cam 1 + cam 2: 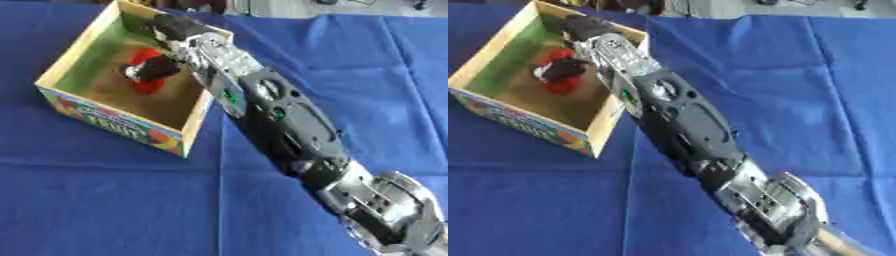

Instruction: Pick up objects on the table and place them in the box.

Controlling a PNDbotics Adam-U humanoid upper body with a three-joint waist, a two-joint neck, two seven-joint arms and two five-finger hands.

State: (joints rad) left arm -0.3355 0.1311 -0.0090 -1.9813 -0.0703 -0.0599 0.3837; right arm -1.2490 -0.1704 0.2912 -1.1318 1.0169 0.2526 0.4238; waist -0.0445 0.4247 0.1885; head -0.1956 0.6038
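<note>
Robot's right arm (280,120) entering from the lower right corner and extending diagonally up and to the left across a counter (105,200) covered in blue cloth. The forearm crosses above the right-hand wall of an open cardboard box (83,107), so that the right hand (157,67) is over the box, partly above the rim. The box stands on the cloth at the upper left; its inner walls are pale, with a green tint on the side left of the hand, and its floor is brown. The outer face nearest the camera carries a printed fruit design in several colours with lettering.

Over the box, the dark fingers of the right hand are open above a red object (560,55). Red shows both above and below the fingers, the lower part lying against the box floor; the object's exact shape and kind cannot be made out. The object rests on the floor. The silver wrist section (619,52) sits just behind the hand, level with the top edge of the box wall. The silver elbow housing (394,210) fills the lower right corner.
</note>
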